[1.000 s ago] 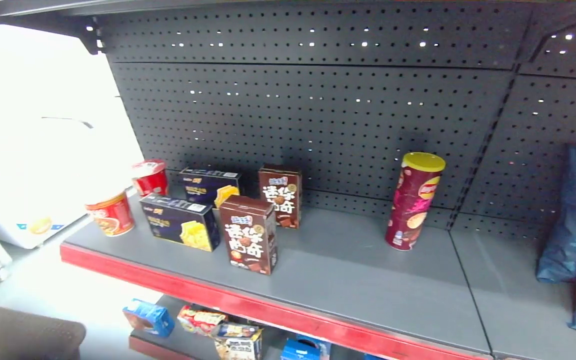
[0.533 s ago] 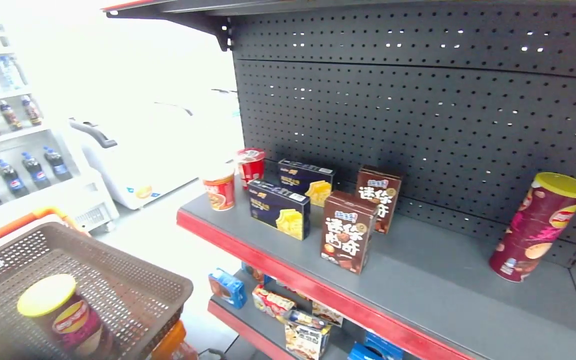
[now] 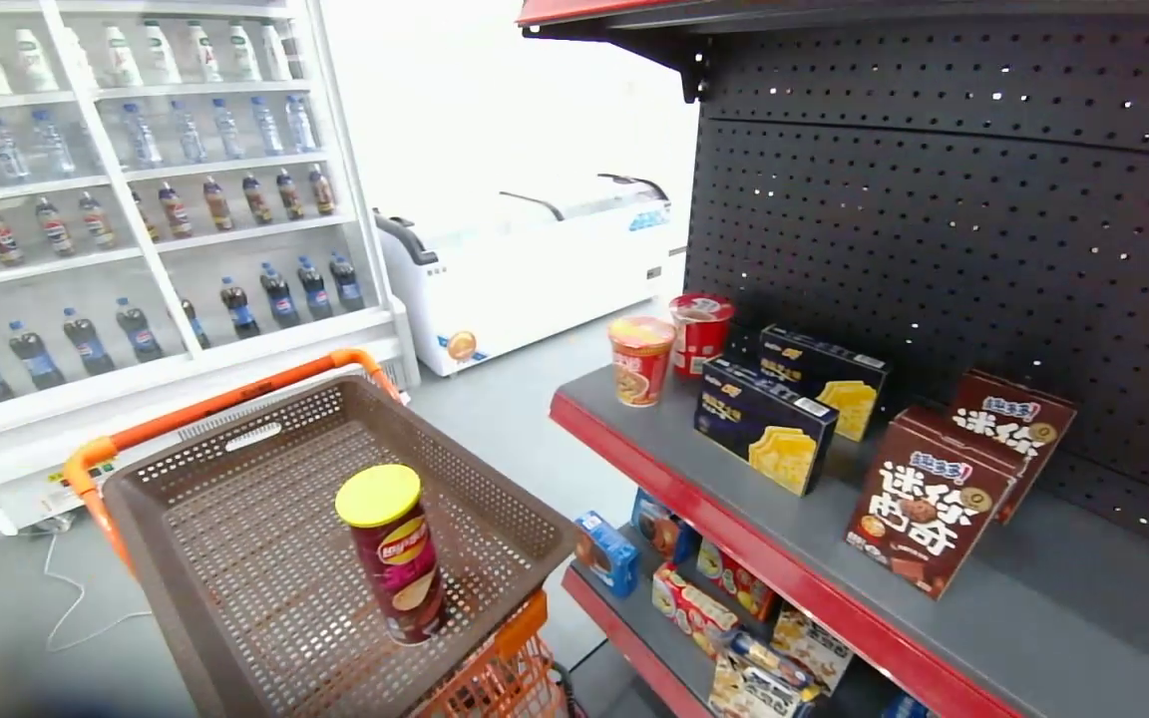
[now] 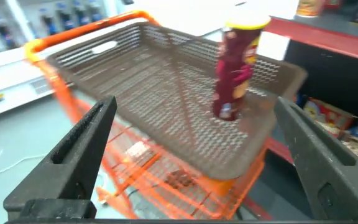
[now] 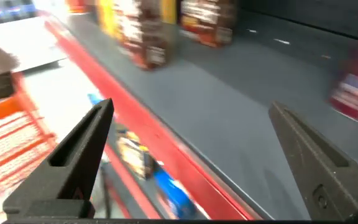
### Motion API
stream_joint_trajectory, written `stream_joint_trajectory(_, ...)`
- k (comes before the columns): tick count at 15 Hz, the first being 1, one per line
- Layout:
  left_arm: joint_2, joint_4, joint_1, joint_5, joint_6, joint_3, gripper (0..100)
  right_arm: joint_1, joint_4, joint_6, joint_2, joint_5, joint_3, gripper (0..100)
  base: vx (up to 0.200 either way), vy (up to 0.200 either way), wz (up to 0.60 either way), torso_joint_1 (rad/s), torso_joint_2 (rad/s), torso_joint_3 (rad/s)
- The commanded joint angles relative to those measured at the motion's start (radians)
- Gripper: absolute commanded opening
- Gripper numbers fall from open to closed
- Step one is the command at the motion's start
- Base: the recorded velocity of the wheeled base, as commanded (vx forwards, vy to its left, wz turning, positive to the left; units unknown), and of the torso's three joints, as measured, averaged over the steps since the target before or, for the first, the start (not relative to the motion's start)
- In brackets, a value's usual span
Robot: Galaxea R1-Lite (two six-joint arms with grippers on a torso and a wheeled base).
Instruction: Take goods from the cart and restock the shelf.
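A maroon chips can with a yellow lid (image 3: 392,554) stands upright in the brown basket (image 3: 265,469) of the orange cart. In the left wrist view my left gripper (image 4: 194,155) is open, its fingers (image 4: 79,155) spread wide before the basket, and the chips can (image 4: 236,71) stands beyond them, untouched. My right gripper (image 5: 197,155) is open too, hanging in front of the grey shelf (image 5: 241,81) with nothing between its fingers (image 5: 79,155). On the shelf (image 3: 734,499) stand two cup noodles (image 3: 640,360), two dark blue boxes (image 3: 764,426) and two brown cookie boxes (image 3: 924,507).
A lower shelf (image 3: 624,623) holds several snack packs. A glass-door drinks fridge (image 3: 136,219) and a white chest freezer (image 3: 525,269) stand behind the cart. The cart's orange handle (image 3: 205,409) is on its far side. Open floor lies between cart and shelf.
The head view has swung left: the shelf slid to the right, the cart basket with its chips can came into view, and the shelf's chips can passed out of frame.
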Motion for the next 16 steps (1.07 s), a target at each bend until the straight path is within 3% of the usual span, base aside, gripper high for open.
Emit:
stream_joint_trajectory(1, 0.0, 0.001, 0.0, -0.007, 0.006, -0.001, 100, 0.0, -0.001, 0.0, 0.0, 0.0, 0.0, 100, 0.0, 0.0, 0.0, 0.0, 0.0, 0.0)
stream_joint_trajectory(5, 0.0, 0.001, -0.002, -0.073, 0.029, 0.0, 100, 0.0, -0.001, 0.0, 0.0, 0.0, 0.0, 100, 0.0, 0.0, 0.0, 0.0, 0.0, 0.0)
stream_joint_trajectory(7, 0.0, 0.002, -0.002, -0.098, 0.069, 0.0, 100, 0.0, -0.001, 0.0, 0.0, 0.0, 0.0, 100, 0.0, 0.0, 0.0, 0.0, 0.0, 0.0)
stream_joint_trajectory(10, 0.0, 0.001, -0.002, -0.129, 0.09, 0.0, 100, 0.0, -0.001, 0.0, 0.0, 0.0, 0.0, 100, 0.0, 0.0, 0.0, 0.0, 0.0, 0.0)
stream_joint_trajectory(11, 0.079, 0.007, -0.003, -0.136, 0.101, -0.196, 100, 0.0, -0.001, 0.0, 0.0, 0.0, 0.0, 100, 0.0, 0.0, 0.0, 0.0, 0.0, 0.0)
stream_joint_trajectory(12, 0.311, 0.068, -0.01, -0.136, 0.087, -0.345, 100, 0.0, -0.001, 0.0, 0.0, 0.0, 0.0, 100, 0.0, 0.0, 0.0, 0.0, 0.0, 0.0)
stream_joint_trajectory(14, 0.471, 0.082, -0.036, -0.145, 0.073, -0.439, 100, 0.0, -0.001, 0.0, 0.0, 0.0, 0.0, 100, 0.0, 0.0, 0.0, 0.0, 0.0, 0.0)
stream_joint_trajectory(15, 0.558, 0.082, -0.066, -0.141, 0.073, -0.446, 100, 0.0, -0.001, 0.0, 0.0, 0.0, 0.0, 100, 0.0, 0.0, 0.0, 0.0, 0.0, 0.0)
stream_joint_trajectory(16, 0.655, 0.07, -0.06, -0.133, 0.069, -0.448, 100, 0.0, -0.001, 0.0, 0.0, 0.0, 0.0, 100, 0.0, 0.0, 0.0, 0.0, 0.0, 0.0)
